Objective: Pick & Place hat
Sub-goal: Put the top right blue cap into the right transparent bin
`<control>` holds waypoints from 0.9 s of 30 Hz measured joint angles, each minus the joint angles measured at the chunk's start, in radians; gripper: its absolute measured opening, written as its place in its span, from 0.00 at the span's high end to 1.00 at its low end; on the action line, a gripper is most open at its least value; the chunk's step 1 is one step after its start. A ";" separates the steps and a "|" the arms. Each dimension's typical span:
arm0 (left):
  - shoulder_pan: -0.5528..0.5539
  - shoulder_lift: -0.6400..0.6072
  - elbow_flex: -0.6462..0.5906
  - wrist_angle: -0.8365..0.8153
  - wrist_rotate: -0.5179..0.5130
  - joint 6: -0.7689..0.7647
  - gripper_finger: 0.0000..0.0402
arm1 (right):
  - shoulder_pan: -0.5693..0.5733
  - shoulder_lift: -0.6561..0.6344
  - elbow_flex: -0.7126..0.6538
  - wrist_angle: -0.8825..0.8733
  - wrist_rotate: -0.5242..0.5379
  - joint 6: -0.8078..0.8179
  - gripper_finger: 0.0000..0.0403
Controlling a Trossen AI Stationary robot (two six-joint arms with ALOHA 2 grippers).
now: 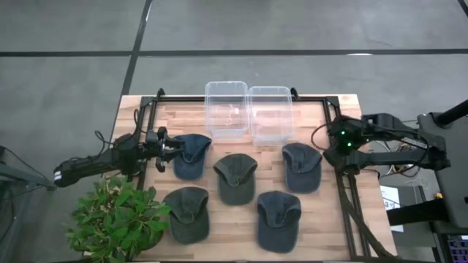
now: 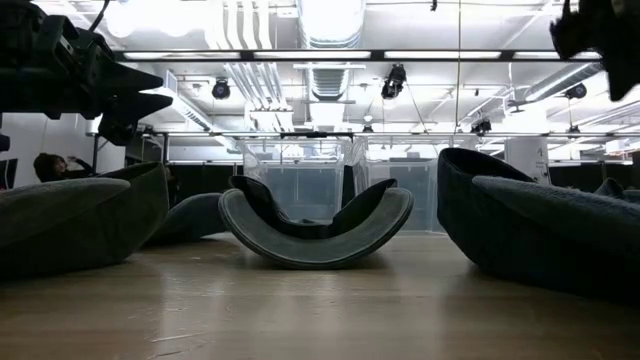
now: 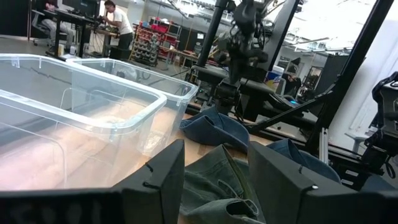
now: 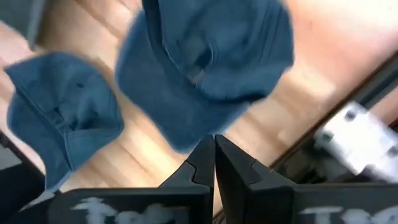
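Several dark blue-grey caps lie crown-down on the wooden table. My left gripper is open at the left edge of the far-left cap. The low view shows this gripper raised above the caps. The middle cap's cloth shows between and beyond its fingers, untouched. My right gripper is shut and hovers above the table's right side, just right of the far-right cap. Another cap lies beside that one.
Two clear plastic bins stand side by side at the table's far edge. Other caps lie in the middle and near the front. A potted plant sits at the near-left corner. People are in the room behind.
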State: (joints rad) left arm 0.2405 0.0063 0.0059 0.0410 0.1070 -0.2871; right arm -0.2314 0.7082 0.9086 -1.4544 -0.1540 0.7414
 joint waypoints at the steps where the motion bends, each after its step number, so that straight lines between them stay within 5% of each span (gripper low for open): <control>1: 0.000 0.000 0.000 0.000 0.000 0.000 0.58 | 0.000 -0.001 -0.021 0.000 -0.004 0.031 0.98; 14: 0.000 0.000 0.000 0.000 0.000 0.006 0.58 | 0.000 -0.048 -0.158 0.048 -0.156 0.175 0.95; 27: 0.000 0.000 0.000 0.000 0.000 0.007 0.58 | 0.000 -0.018 -0.163 0.091 -0.105 0.291 0.70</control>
State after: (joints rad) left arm 0.2405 0.0063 0.0059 0.0406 0.1070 -0.2799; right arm -0.2317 0.6897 0.7459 -1.3635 -0.2591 1.0324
